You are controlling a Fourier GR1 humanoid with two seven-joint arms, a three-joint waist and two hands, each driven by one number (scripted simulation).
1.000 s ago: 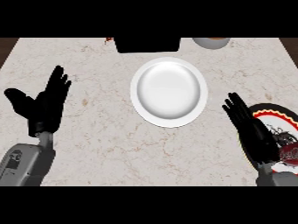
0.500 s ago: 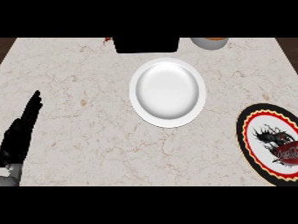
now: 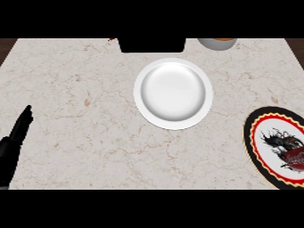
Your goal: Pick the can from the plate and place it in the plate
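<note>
Pre-grasp stage. The red can point(image 3: 301, 156) stands upright on the patterned plate point(image 3: 262, 133). Your left robot hand point(image 3: 8, 149) rests straight-fingered, empty; right unseen. Next, carry the can to the white plate point(image 3: 173, 92).

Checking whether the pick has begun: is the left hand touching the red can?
Apart. The head view shows the left hand at the left edge, the red can standing on the patterned plate far right.

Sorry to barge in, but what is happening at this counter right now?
Nothing is being handled yet. A red can stands upright on the dark patterned plate at the right edge, and the white plate in the middle holds nothing. Only the robot's left hand shows, fingers straight, at the lower left; the right hand is out of view.
</note>
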